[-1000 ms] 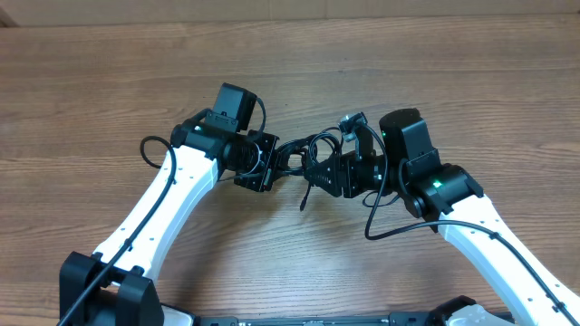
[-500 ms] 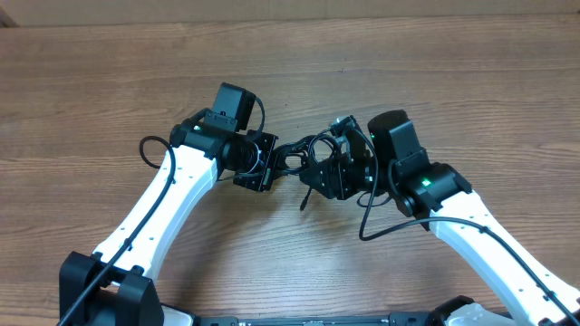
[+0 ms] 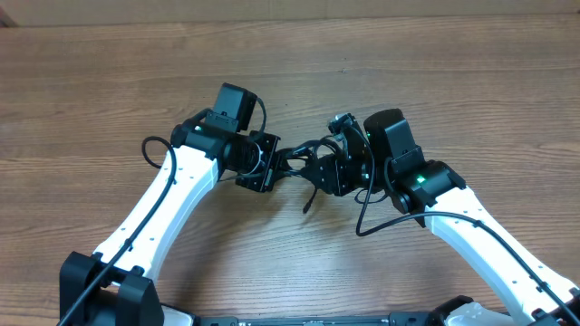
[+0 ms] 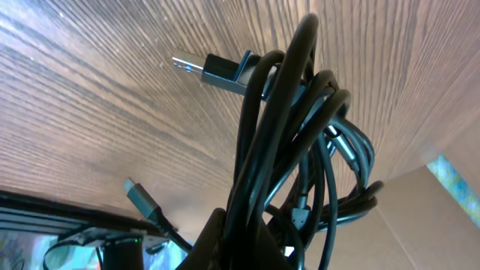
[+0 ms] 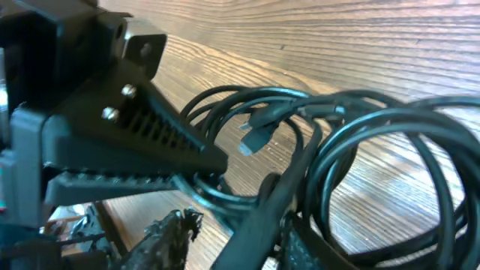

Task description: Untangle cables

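The cables (image 3: 299, 150) hang as one knotted black bundle between my two grippers, above the wooden table (image 3: 453, 72). My left gripper (image 3: 272, 164) is shut on the bundle's left side. In the left wrist view the cables (image 4: 292, 127) rise out of the left gripper (image 4: 255, 236), with a USB plug (image 4: 204, 67) sticking out at the top. My right gripper (image 3: 319, 172) is at the bundle's right side. In the right wrist view the cables (image 5: 360, 142) loop ahead and one strand (image 5: 271, 214) runs between the fingers of the right gripper (image 5: 247, 229), with a gap beside it.
One loose cable end (image 3: 307, 201) dangles toward the table below the bundle. A second small plug (image 4: 142, 198) hangs near the left gripper. The left gripper's fingers (image 5: 135, 142) fill the left of the right wrist view, close to the loops.
The right arm has come down a little. Its jaws have narrowed slightly. The left arm has stayed still.
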Controlling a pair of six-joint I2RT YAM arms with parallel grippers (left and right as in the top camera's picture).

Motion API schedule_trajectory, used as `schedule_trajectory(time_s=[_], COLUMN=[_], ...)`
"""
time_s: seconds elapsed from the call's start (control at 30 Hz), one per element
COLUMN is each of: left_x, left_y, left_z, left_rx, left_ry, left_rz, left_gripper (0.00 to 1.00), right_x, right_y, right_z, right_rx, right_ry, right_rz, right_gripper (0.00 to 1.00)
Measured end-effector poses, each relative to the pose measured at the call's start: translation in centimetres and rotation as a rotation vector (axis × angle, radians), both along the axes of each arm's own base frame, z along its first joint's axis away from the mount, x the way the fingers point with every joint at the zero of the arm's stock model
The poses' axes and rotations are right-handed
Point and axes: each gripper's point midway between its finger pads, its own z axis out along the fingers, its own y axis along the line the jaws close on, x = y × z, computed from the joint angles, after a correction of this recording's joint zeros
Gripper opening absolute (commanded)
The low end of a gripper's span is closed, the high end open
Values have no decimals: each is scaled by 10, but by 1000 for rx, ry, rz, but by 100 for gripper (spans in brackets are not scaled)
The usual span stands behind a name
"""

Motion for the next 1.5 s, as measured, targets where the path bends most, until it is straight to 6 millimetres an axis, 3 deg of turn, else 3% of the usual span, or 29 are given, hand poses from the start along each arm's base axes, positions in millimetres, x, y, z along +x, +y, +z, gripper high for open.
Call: schedule_trajectory(time_s=[0.63, 1.1, 1.17, 1.2, 1.5], left_x=[-2, 0, 0, 1, 1], left_y=[-3, 2, 2, 2, 3], left_z=[1, -2, -2, -2, -2], left_rx=[-11, 21, 23, 24, 29], left_ry=[-6, -23, -24, -24, -26], left_rz=[-22, -25, -24, -24, -22], left_gripper=[4, 4, 4, 4, 4], right_x=[2, 3, 3, 4, 5], right_y=[-3, -3, -3, -4, -5], right_z=[-3, -4, -5, -5, -7], right_rx=[-20, -21, -24, -27, -36], right_ry=[-1, -1, -1, -5, -2], right_rz=[-17, -18, -21, -19, -31], right_gripper=[20, 19, 13, 4, 4])
